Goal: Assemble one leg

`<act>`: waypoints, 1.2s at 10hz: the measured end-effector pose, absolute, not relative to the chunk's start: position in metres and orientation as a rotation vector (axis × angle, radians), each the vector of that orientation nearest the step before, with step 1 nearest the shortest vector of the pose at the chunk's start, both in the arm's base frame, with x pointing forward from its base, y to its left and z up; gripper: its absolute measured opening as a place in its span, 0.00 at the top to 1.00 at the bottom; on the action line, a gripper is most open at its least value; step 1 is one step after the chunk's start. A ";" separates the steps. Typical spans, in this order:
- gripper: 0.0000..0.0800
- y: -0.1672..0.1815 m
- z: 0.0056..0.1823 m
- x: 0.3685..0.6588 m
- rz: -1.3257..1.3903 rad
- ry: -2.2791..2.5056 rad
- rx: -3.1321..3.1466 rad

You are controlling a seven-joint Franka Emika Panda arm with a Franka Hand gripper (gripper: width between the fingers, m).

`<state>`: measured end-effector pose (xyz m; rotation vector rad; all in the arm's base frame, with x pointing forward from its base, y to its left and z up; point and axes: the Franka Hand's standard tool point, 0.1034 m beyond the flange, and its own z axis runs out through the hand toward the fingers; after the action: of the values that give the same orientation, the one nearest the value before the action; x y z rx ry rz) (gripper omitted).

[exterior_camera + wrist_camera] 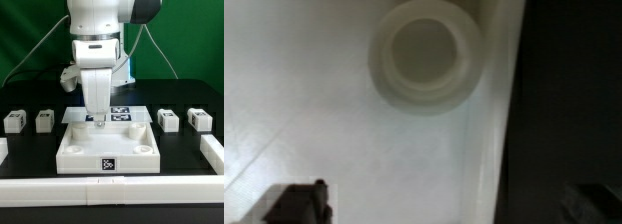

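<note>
Legs lie clear of wide-open end effector

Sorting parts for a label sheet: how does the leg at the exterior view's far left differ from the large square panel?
The leg is small and stubby; the panel is large, flat and square. The panel has round corner sockets; the leg shows none. The leg sits with another to one side; the panel lies under the gripper. Both are white and carry a black-and-white marker tag.
</note>
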<state>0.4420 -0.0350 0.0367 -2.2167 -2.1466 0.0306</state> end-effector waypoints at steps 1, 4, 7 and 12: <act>0.19 -0.035 0.036 0.442 0.032 -2.148 -2.215; 0.19 -0.044 0.032 0.433 0.002 -2.185 -2.199; 0.19 -0.041 0.015 0.421 -0.009 -2.172 -2.201; 0.19 -0.012 0.009 0.420 -0.013 -2.078 -2.270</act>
<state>0.4195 -0.0120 0.0085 -2.2701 -2.0782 -0.0134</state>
